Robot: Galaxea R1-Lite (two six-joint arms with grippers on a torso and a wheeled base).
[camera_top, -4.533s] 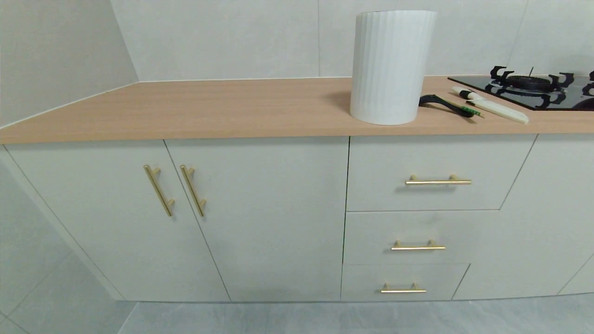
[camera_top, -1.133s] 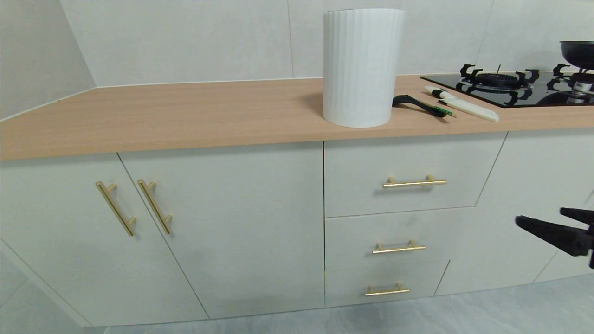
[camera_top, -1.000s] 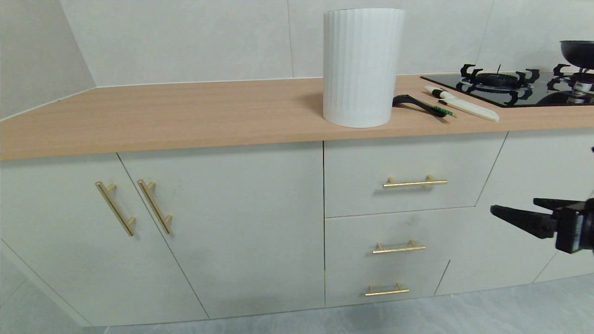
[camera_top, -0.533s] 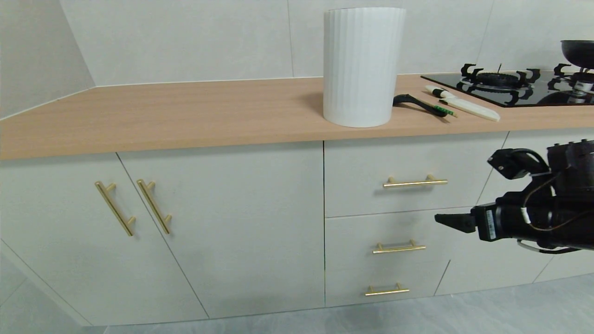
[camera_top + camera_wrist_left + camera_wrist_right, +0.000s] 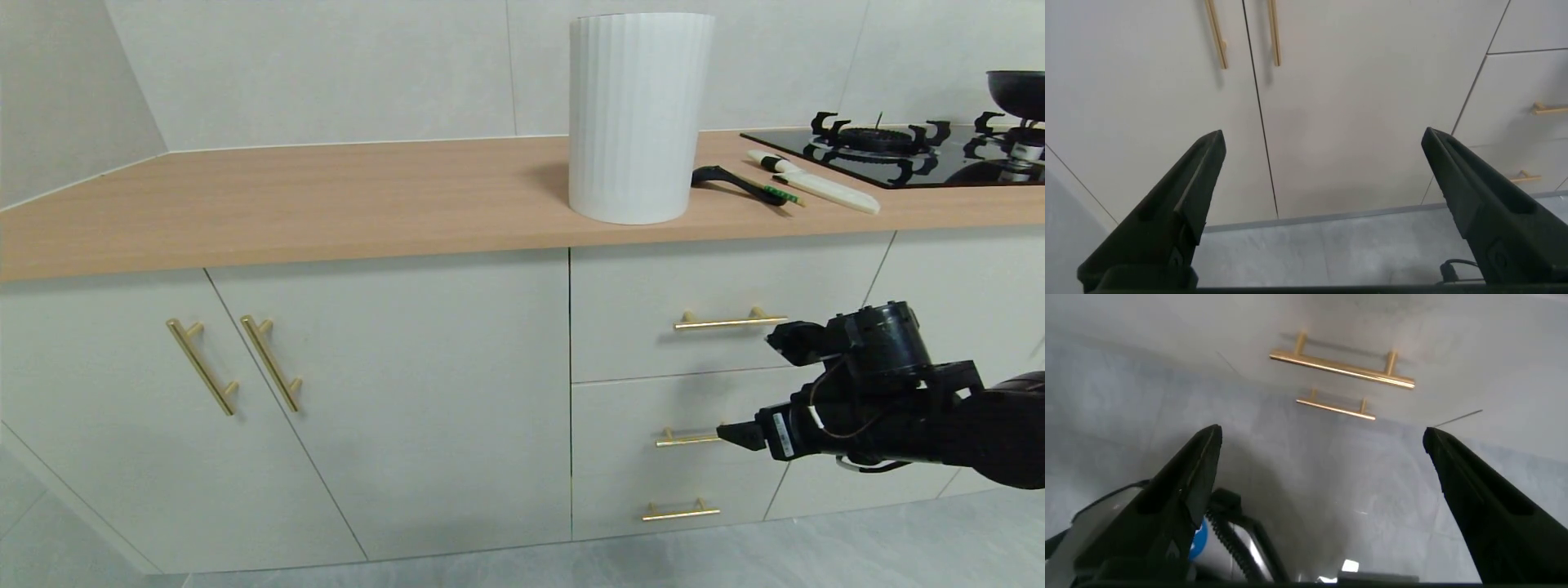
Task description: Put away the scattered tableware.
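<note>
Right fingers (image 5: pixel 1180 498) were spread wide, tips just beside the middle drawer's horizontal brass bar handle (image 5: pixel 684 439); black plastic ladle (image 5: pixel 732 182) and white knife (image 5: pixel 841 196) lay well above on the wooden bench (image 5: pixel 326 204), nearer that arm.

Bright, even, diffuse light; soft shadow left of the canister (image 5: pixel 638 122) on the tabletop (image 5: pixel 326 204); cabinet (image 5: pixel 408 392) lines lean at the edges.

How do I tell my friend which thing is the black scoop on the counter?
Find the tall white ribbed container on the long wooden countertop. On its side towards the black gas hob lies a curved black utensil. It is the only all-black piece; its neighbours are a green-ended stick and a white knife.
</note>
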